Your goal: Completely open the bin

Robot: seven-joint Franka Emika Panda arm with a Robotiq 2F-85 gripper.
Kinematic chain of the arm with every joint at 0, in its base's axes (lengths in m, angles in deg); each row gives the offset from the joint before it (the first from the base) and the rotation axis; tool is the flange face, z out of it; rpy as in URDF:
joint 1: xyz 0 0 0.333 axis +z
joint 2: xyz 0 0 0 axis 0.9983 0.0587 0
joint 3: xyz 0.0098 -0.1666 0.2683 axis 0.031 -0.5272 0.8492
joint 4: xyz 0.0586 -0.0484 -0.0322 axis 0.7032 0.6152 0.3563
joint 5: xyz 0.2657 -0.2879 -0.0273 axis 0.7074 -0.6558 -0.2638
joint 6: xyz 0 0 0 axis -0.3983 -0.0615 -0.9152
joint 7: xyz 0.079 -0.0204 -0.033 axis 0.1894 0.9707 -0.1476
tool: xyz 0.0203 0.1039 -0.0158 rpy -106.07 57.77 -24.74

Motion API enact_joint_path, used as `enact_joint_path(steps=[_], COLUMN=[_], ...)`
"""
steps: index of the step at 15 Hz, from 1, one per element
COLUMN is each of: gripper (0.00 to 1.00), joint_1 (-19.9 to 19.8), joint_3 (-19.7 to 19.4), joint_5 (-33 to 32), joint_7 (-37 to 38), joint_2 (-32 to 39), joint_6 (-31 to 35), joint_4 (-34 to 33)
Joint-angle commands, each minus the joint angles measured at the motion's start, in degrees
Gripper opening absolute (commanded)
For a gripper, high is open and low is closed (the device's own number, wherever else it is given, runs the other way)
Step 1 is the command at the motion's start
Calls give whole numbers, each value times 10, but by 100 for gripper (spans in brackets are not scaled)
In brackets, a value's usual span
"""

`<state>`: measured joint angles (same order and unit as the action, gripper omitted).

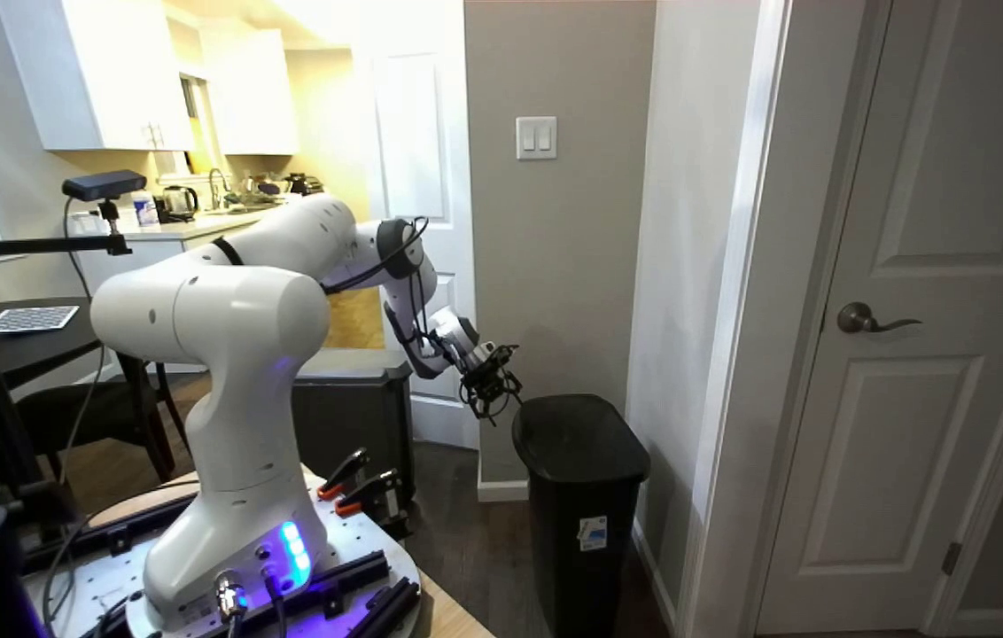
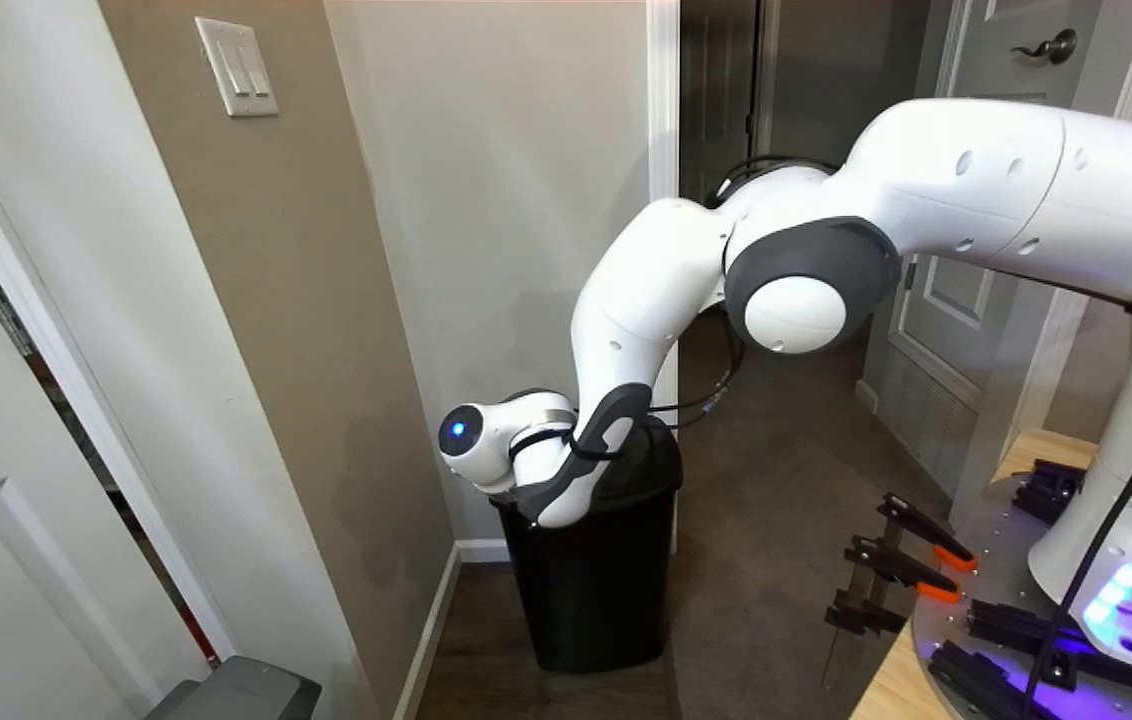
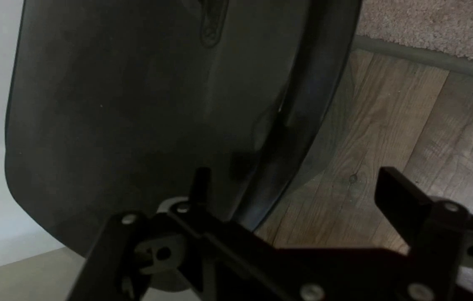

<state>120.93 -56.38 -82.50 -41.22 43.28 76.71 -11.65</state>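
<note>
The bin is tall and black, with a white label on its side in an exterior view (image 1: 586,567). It also stands upright in an exterior view (image 2: 586,600). Its black lid (image 1: 568,434) appears to lie down over the top. In the wrist view the lid (image 3: 136,104) fills the upper left, with a shiny curved rim along its right side. My gripper (image 3: 293,177) is open and empty. One finger is over the lid's edge area and the other over the floor. In an exterior view the gripper (image 1: 501,403) is beside the bin's top; whether it touches cannot be told.
A wall (image 1: 555,266) stands close behind the bin, with another wall (image 2: 526,300) beside it. A grey-topped dark container (image 1: 351,408) stands near the arm. The robot's base table (image 1: 457,611) carries clamps (image 2: 896,560) at its edge. A closed door (image 1: 909,354) is at the right.
</note>
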Motion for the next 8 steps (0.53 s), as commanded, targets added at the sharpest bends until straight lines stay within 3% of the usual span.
enact_joint_path(steps=[1, 8], gripper=[100, 100], joint_1=[30, 60], joint_3=[-45, -91], joint_5=[-33, -39], joint_7=[42, 72], joint_2=[14, 36], joint_6=[12, 6], joint_4=[9, 6])
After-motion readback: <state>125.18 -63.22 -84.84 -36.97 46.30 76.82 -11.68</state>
